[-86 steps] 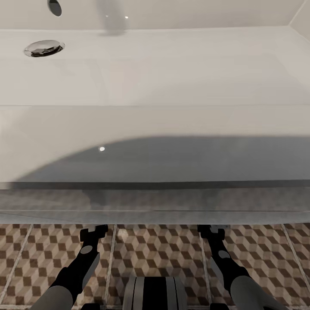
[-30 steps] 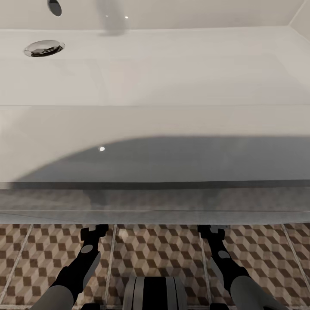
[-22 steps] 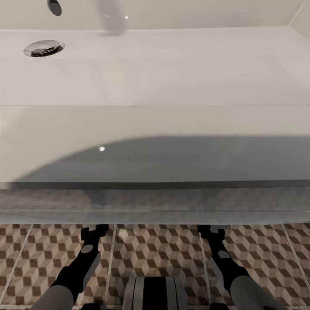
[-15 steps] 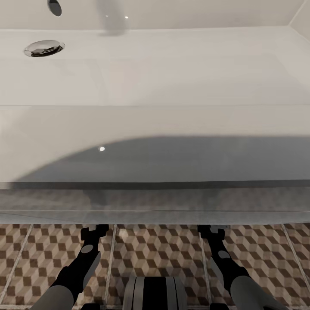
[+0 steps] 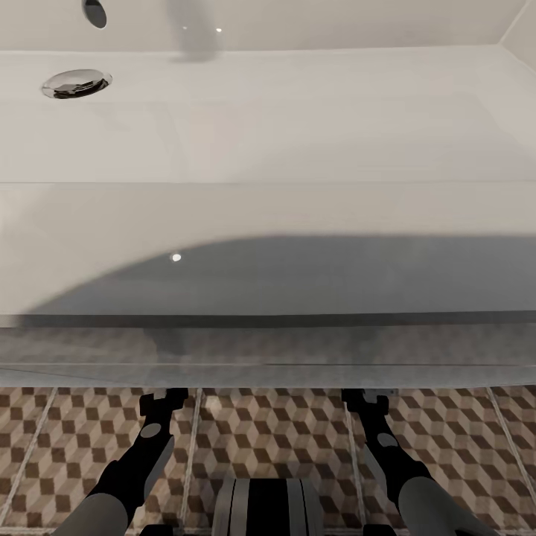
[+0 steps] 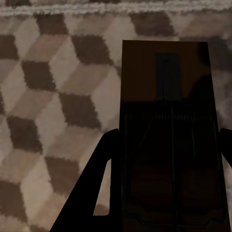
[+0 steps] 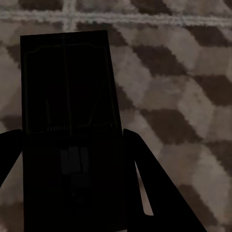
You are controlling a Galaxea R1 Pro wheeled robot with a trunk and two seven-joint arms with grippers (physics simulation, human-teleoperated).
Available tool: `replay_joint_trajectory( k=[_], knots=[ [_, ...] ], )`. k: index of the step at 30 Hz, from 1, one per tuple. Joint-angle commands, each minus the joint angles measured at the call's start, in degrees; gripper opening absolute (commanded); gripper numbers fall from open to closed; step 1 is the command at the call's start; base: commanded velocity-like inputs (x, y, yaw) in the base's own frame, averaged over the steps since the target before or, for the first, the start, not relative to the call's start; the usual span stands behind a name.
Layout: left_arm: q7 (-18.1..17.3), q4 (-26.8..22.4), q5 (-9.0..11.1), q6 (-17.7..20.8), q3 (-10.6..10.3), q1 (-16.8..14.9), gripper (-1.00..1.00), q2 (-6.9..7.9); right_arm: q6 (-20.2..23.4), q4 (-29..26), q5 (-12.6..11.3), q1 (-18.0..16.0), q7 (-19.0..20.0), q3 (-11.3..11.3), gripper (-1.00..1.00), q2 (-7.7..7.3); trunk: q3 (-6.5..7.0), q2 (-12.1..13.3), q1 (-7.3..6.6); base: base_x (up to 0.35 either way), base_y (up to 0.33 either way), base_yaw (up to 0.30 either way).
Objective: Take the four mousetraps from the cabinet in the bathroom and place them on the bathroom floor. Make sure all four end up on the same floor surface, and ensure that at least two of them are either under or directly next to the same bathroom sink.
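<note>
A mousetrap, a small flat rectangular board seen dark in shadow [image 6: 166, 145], sits between the left gripper's [image 6: 166, 179] fingers, which flank both its long edges; a second such board [image 7: 67, 121] sits likewise in the right gripper [image 7: 70, 183]. Both appear clamped, though the shadow blurs the contact. Beneath each lies the cube-patterned brown, beige and white tiled floor [image 5: 275, 435], with a pale grout line just beyond each trap's far edge. In the head view both grippers reach under the near edge of the wide white glossy sink [image 5: 298, 149], floor open between them.
</note>
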Motion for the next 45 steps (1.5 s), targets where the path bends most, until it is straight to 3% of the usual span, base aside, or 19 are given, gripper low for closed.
replay_joint_trajectory(
  k=[1, 2, 3, 29, 30, 45],
  knots=[
    [0.5, 0.0, 0.1, -0.1, -0.3, 0.0, -1.00, 0.03, -0.2, 0.0, 0.4, 0.0, -0.1, -0.3, -1.00, 0.02, -0.03, 0.0, -0.01, 0.000, 0.000, 0.000],
    [0.5, 0.0, 0.1, -0.1, -0.3, 0.0, -1.00, 0.02, -0.2, 0.0, 0.4, 0.0, -0.1, -0.3, -1.00, 0.03, -0.03, 0.0, -0.01, 0.000, 0.000, 0.000],
    [0.5, 0.0, 0.1, -0.1, -0.3, 0.0, -1.00, 0.01, -0.2, 0.0, 0.4, 0.0, -0.1, -0.3, 1.00, 0.03, -0.03, 0.0, -0.01, 0.000, 0.000, 0.000],
    [0.6, 0.0, 0.0, -0.1, -0.3, 0.0, -1.00, -0.02, -0.2, 0.0, 0.4, 0.0, -0.1, -0.3, 1.00, 0.03, -0.03, 0.0, -0.01, 0.000, 0.000, 0.000],
    [0.6, 0.0, 0.0, -0.1, -0.3, 0.0, 1.00, -0.02, -0.2, 0.0, 0.4, 0.0, -0.1, -0.3, 1.00, 0.04, -0.03, 0.0, -0.01, 0.000, 0.000, 0.000],
    [0.7, 0.0, 0.0, -0.2, -0.3, 0.0, 1.00, -0.02, -0.2, 0.0, 0.4, 0.0, -0.1, -0.3, 1.00, 0.04, -0.03, 0.0, -0.01, 0.000, 0.000, 0.000]
  ],
)
